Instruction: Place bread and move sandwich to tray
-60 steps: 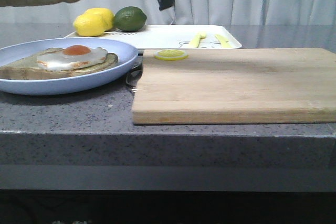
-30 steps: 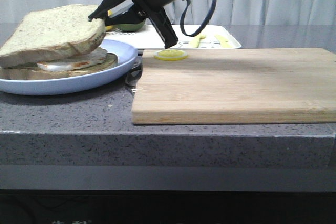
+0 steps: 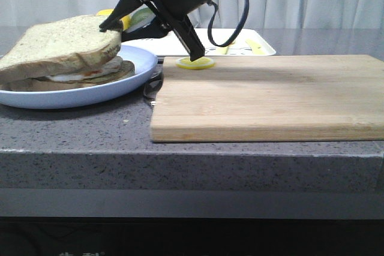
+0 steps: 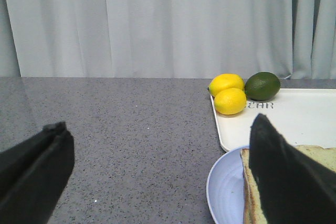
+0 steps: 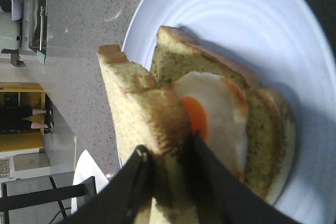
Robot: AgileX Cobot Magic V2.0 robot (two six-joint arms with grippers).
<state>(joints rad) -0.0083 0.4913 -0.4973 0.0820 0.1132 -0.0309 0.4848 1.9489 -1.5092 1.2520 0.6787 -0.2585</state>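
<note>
One edge of the bread (image 3: pixel 63 43) sits pinched in the right gripper (image 5: pixel 168 182), tilted over the fried egg (image 5: pixel 210 116) for alignment. The left gripper (image 4: pixel 157 177) hangs wide open, empty.

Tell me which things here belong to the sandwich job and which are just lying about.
Part of the job: bread in the right gripper, egg sandwich, blue plate, white tray.
Lying about: lemons, lime, cutting board, lemon slice.

Matt wooden board (image 3: pixel 264 97), glossy blue plate (image 3: pixel 129 76), speckled stone counter (image 3: pixel 78 127)
</note>
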